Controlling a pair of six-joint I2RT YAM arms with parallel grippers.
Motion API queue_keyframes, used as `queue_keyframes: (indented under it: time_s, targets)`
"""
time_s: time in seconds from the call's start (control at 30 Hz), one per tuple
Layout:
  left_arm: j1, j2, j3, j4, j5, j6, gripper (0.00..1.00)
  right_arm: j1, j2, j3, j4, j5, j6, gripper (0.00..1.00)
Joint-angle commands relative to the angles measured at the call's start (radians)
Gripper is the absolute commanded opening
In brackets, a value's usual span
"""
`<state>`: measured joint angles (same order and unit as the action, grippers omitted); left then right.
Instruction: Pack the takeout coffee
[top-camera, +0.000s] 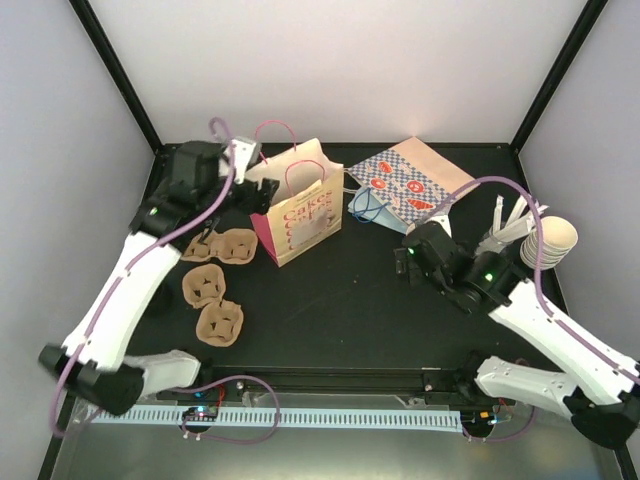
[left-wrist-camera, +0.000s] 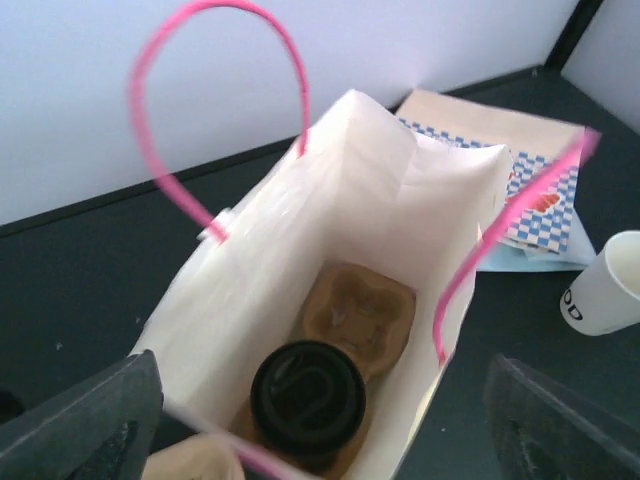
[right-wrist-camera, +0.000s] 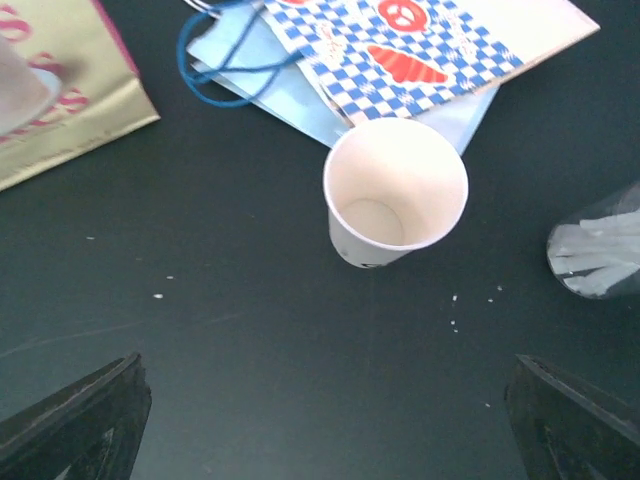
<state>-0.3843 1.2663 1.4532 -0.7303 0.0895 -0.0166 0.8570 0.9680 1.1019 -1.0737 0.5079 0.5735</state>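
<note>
Spreading under everything is the black counter (top-camera: 340, 300). On it stands the pink-handled bag (top-camera: 300, 215), with the left tool (left-wrist-camera: 322, 362) above its mouth, jaws wide apart and holding nothing. The right tool (right-wrist-camera: 328, 362) hovers equally open over the white cup (right-wrist-camera: 395, 195), which stands upright on the counter outside the bag, beside a checked pouch (right-wrist-camera: 420, 45). Inside the bag sits a black-lidded cup (left-wrist-camera: 307, 395), seemingly in a brown carrier (left-wrist-camera: 360, 315).

The tall paper gift bag (top-camera: 300, 215) is cream with pink handles and pink lettering, and white inside. In it are a round black lid (left-wrist-camera: 307, 392) and a brown pulp tray (left-wrist-camera: 360, 310). The small white paper cup (right-wrist-camera: 395, 190) carries dark print and a cream interior. By the far edge of the black table (top-camera: 340, 300), a flat tan paper bag (top-camera: 415, 180) shows blue-and-white checks and red shapes.
</note>
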Motion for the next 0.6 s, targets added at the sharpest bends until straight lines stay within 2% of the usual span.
queue_keyframes:
  time_s: [0.0, 0.17, 0.23, 0.43, 0.57]
  targets:
    - [0.021, -0.192, -0.105, 0.026, -0.084, -0.072, 0.98, -0.091, 0.062, 0.025, 0.015, -0.070, -0.048, 0.98]
    - [0.022, -0.418, -0.245, -0.005, -0.094, -0.213, 0.99, -0.249, 0.108, 0.026, 0.111, -0.227, -0.103, 0.84]
    - [0.022, -0.482, -0.316, -0.030, -0.086, -0.276, 0.99, -0.282, 0.151, 0.043, 0.123, -0.246, -0.104, 0.83]
    - [0.022, -0.610, -0.529, -0.094, -0.061, -0.460, 0.99, -0.290, 0.349, 0.176, 0.047, -0.156, -0.051, 0.82]
    - [0.022, -0.637, -0.639, -0.109, -0.019, -0.547, 0.99, -0.295, 0.450, 0.233, 0.009, -0.076, -0.053, 0.77]
